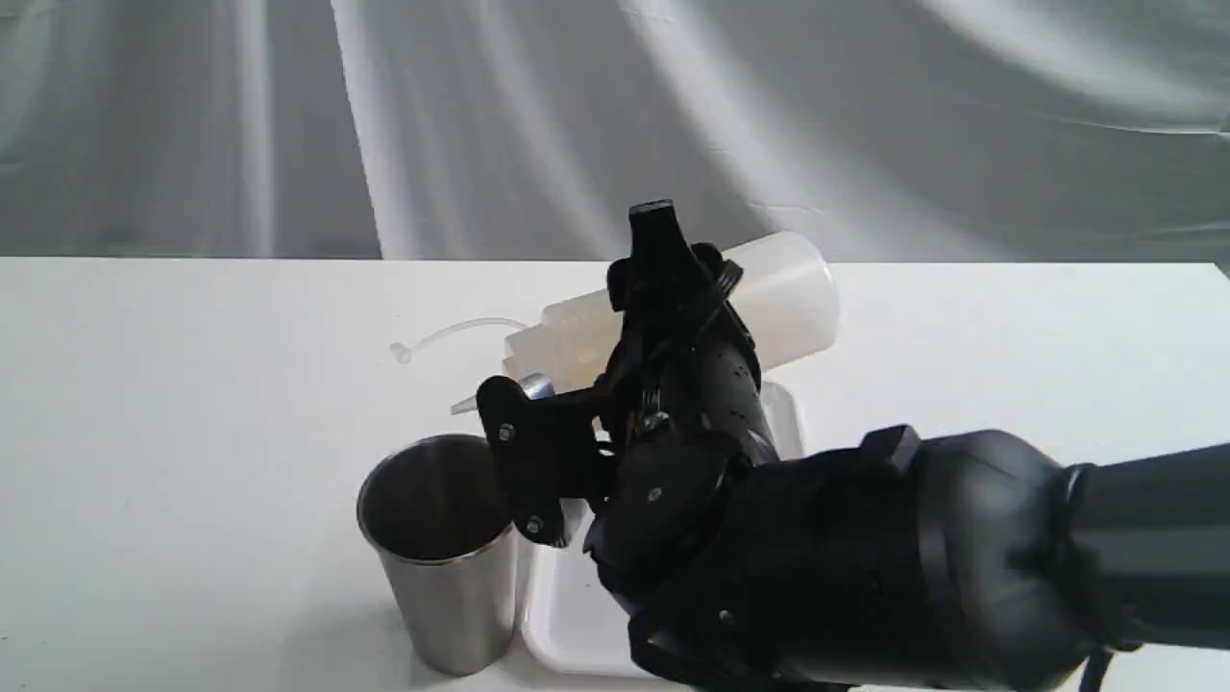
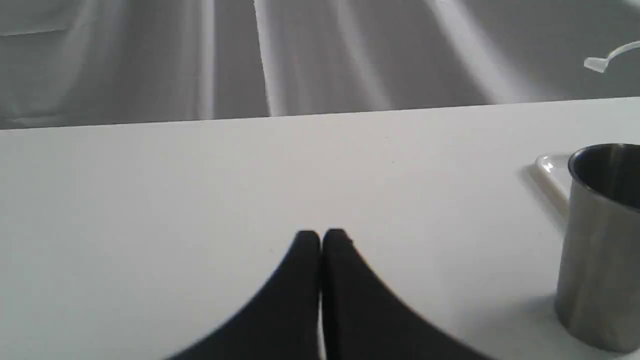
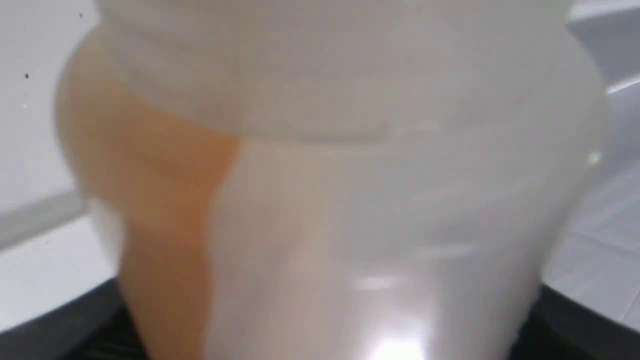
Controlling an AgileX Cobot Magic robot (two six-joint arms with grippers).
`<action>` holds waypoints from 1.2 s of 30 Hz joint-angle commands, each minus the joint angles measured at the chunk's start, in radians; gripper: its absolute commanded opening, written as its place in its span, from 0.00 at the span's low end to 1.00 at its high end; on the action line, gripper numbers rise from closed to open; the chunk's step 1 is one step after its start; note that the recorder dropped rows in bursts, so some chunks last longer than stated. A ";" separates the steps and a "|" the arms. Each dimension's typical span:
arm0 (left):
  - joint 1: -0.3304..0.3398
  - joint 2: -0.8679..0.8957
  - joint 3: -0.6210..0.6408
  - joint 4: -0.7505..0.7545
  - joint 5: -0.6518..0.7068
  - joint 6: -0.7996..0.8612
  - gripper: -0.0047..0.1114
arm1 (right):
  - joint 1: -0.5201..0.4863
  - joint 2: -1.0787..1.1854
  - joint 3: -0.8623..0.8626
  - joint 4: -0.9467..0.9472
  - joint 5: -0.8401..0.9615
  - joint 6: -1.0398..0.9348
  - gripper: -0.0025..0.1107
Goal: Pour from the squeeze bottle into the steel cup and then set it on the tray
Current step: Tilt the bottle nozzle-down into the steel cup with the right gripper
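Note:
My right gripper is shut on the squeeze bottle, which lies tilted nearly flat in the air, nozzle pointing left and slightly down. The nozzle tip hangs just beyond the far rim of the steel cup; its tethered cap dangles to the left. No stream is visible. In the right wrist view the bottle fills the picture, with amber liquid pooled along one side. The cup stands upright beside the white tray. My left gripper is shut with nothing in it, well above the table, left of the cup.
The white table runs back to a grey draped cloth. My right arm covers most of the tray. A tray corner shows behind the cup in the left wrist view.

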 commanded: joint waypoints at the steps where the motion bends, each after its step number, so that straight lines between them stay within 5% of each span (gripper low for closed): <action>1: 0.002 -0.003 0.004 -0.001 -0.008 -0.005 0.04 | 0.004 -0.010 0.002 -0.037 0.038 -0.045 0.02; 36: 0.002 -0.003 0.004 -0.001 -0.008 -0.003 0.04 | 0.024 -0.010 0.002 -0.037 0.068 -0.295 0.02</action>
